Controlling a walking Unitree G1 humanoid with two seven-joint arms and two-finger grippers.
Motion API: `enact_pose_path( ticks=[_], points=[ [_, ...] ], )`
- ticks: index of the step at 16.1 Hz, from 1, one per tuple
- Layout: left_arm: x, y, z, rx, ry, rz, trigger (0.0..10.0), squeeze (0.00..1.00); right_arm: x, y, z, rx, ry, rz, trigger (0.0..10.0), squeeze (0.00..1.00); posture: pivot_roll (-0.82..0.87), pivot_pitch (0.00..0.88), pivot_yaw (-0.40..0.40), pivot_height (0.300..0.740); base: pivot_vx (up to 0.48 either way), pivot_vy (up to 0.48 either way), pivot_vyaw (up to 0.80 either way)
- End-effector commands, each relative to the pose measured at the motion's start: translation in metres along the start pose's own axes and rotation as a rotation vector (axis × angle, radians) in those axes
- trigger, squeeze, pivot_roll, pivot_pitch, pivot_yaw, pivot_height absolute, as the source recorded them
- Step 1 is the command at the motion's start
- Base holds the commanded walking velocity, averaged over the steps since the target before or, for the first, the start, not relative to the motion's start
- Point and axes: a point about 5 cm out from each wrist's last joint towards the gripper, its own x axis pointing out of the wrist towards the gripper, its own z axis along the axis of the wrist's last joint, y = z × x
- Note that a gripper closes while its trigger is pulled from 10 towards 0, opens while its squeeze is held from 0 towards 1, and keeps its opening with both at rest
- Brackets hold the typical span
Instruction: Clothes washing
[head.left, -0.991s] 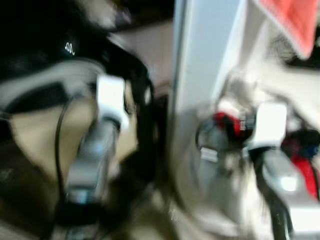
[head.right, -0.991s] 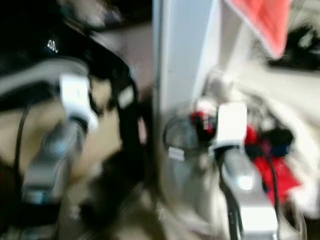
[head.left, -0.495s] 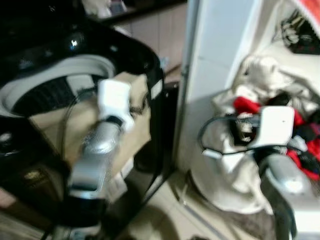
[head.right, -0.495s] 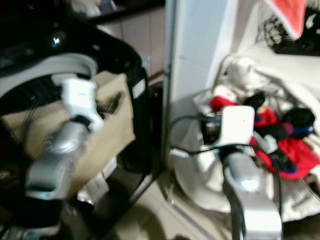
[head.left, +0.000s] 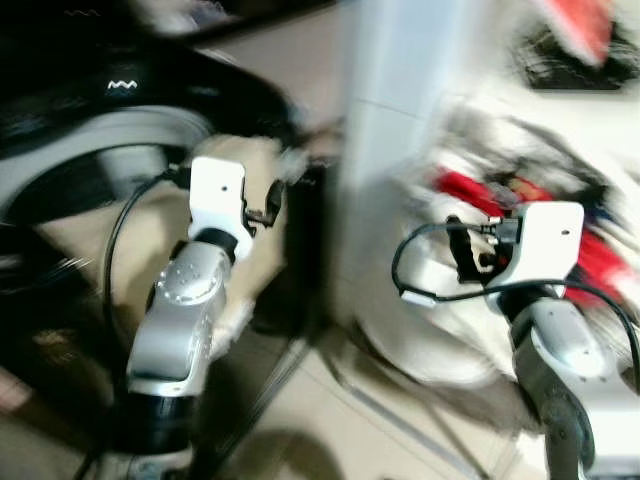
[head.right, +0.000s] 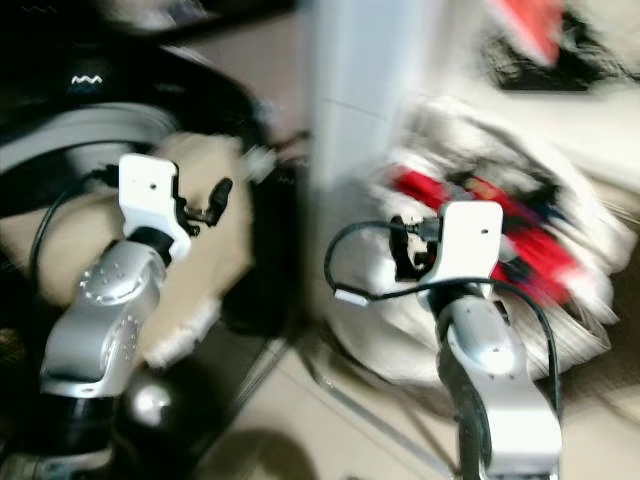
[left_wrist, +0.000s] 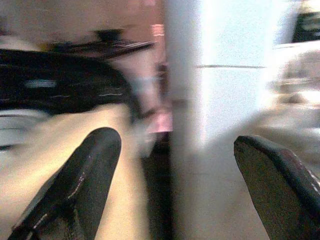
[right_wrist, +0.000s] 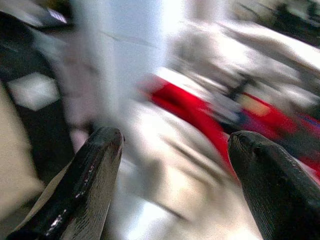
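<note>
The picture is blurred. A black washing machine with a grey drum ring stands on my left, and a beige cloth hangs over its front. A heap of laundry, white with red garments, lies on my right. My left gripper is raised by the beige cloth, open and holding nothing. My right gripper is held before the heap, also open and holding nothing. In the right wrist view the red garment lies beyond the fingers.
A white pillar stands between the machine and the heap. Pale tiled floor lies below. Something red hangs at the upper right above a dark item on a white ledge.
The whole picture has shifted and blurred, so the camera has moved. Both arms stay raised before me with their grippers open.
</note>
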Motion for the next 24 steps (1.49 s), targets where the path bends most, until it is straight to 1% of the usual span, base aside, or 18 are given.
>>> enact_pose_path(
  ticks=[1,2,4,6,8,9,11,12,14,15,18,21,23,24],
  points=[
    [0.000,-0.001,0.004,0.011,-0.011,-0.009,10.0,0.00,-0.001,-0.003,0.003,-0.005,-0.013,-0.016,10.0,0.00,-0.22,0.000,-0.001,0.740,0.000,0.000,0.00],
    [0.001,0.000,0.003,-0.015,0.001,-0.004,10.0,0.00,-0.001,-0.002,0.004,-0.020,-0.018,-0.011,10.0,0.00,-0.22,0.000,-0.001,0.740,0.000,0.000,0.00],
    [0.001,0.002,0.003,-0.014,0.000,-0.005,10.0,0.00,-0.001,-0.001,0.004,-0.028,-0.015,-0.004,10.0,0.00,-0.22,0.000,-0.001,0.740,0.000,0.442,0.00],
    [0.002,0.003,0.002,-0.038,0.008,0.003,10.0,0.00,-0.001,0.001,0.003,-0.033,-0.011,0.005,10.0,0.00,-0.22,0.000,0.003,0.740,0.000,0.165,0.00],
    [0.002,0.002,0.005,-0.037,-0.009,0.002,10.0,0.00,0.000,0.002,0.003,-0.033,-0.009,0.011,10.0,0.00,-0.22,0.000,0.003,0.740,0.000,0.000,0.00],
    [0.002,0.002,0.005,-0.024,-0.012,0.006,10.0,0.00,0.000,0.004,0.003,-0.033,-0.008,0.022,10.0,0.00,-0.22,0.000,0.003,0.740,0.000,0.000,0.00],
    [0.003,0.004,0.004,-0.032,-0.011,0.021,10.0,0.00,0.001,0.006,0.002,-0.046,-0.012,0.041,10.0,0.00,-0.22,0.000,0.003,0.740,0.000,0.000,0.00],
    [0.002,0.004,0.002,-0.036,-0.005,0.024,10.0,0.00,0.001,0.007,0.002,-0.056,-0.017,0.045,10.0,0.00,-0.22,0.000,0.002,0.740,0.281,0.000,0.00],
    [-0.001,0.006,-0.003,-0.050,0.011,0.034,10.0,0.00,0.002,0.007,0.004,-0.121,-0.041,0.050,10.0,0.00,-0.21,0.000,-0.001,0.740,0.309,0.000,0.00],
    [-0.002,0.007,-0.004,-0.050,0.013,0.038,10.0,0.00,0.003,0.006,0.005,-0.140,-0.047,0.047,10.0,0.00,-0.21,0.000,-0.004,0.740,0.326,0.000,0.00],
    [-0.003,0.008,-0.005,-0.049,0.018,0.048,10.0,0.00,0.005,0.005,0.006,-0.164,-0.055,0.044,10.0,0.00,-0.21,0.000,-0.004,0.740,0.344,0.000,0.72],
    [-0.004,0.011,-0.005,-0.037,0.011,0.064,10.0,0.00,0.007,0.008,0.006,-0.172,-0.068,0.078,10.0,0.00,-0.21,0.000,-0.009,0.740,0.346,0.000,0.64],
    [-0.005,0.014,-0.005,-0.030,0.011,0.077,10.0,0.00,0.007,0.009,0.006,-0.143,-0.074,0.091,10.0,0.00,-0.21,0.000,-0.009,0.740,0.349,0.000,0.00],
    [-0.005,0.016,-0.005,-0.021,0.012,0.095,10.0,0.00,0.006,0.013,0.007,-0.129,-0.082,0.122,10.0,0.00,-0.20,0.000,-0.009,0.740,0.345,0.000,0.00]
  ],
)
